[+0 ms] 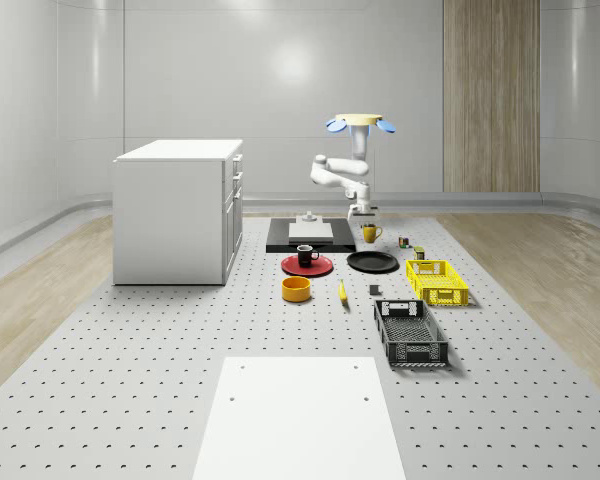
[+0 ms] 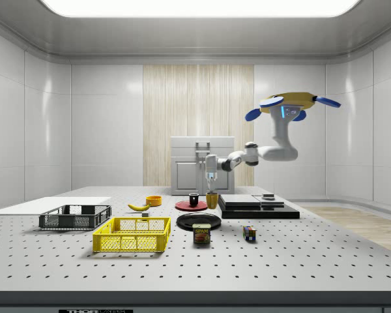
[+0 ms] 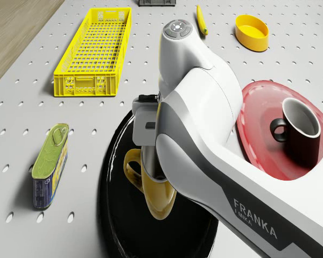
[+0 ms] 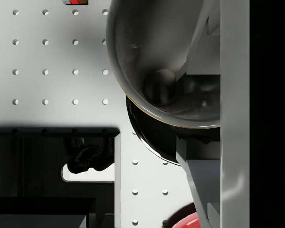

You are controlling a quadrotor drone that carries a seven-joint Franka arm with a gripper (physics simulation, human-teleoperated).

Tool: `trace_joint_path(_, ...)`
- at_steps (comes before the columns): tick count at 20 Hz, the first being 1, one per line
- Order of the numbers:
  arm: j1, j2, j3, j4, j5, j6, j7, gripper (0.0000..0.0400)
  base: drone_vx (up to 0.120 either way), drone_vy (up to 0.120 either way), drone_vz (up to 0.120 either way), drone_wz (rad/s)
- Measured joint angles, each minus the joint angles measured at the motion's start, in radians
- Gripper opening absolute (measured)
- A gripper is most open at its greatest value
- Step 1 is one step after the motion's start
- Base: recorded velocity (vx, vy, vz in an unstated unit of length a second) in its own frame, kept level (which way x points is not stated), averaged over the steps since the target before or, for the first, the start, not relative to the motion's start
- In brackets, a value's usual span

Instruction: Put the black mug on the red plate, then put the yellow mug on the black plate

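I've got the hand [image 3: 153, 177] clamped on the yellow mug [image 3: 151, 188], lifted above the black plate [image 3: 118, 226] — release off-centre and it tips off the rim.

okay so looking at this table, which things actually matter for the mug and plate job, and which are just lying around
Job things:
black mug, on the red plate
yellow mug, held in the tool, lifted near the black plate

Lying about:
yellow crate
black crate
banana
yellow bowl
Spam can
colour cube
white cabinet
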Motion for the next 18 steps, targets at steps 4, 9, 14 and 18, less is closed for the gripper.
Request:
trace_joint_path(4, 0.000, 0.000, 0.000, 0.000, 0.000, 0.000, 0.000, 0.0110, 0.120, 0.000, 0.000, 0.000)
trace_joint_path(9, 0.000, 0.000, 0.000, 0.000, 0.000, 0.000, 0.000, 0.0110, 0.120, 0.000, 0.000, 0.000)
trace_joint_path(14, 0.000, 0.000, 0.000, 0.000, 0.000, 0.000, 0.000, 0.0110, 0.048, 0.000, 0.000, 0.000)
trace_joint_path(18, -0.005, 0.002, -0.016, 0.005, -0.011, 0.011, 0.001, 0.0110, 0.000, 0.000, 0.000, 0.000)
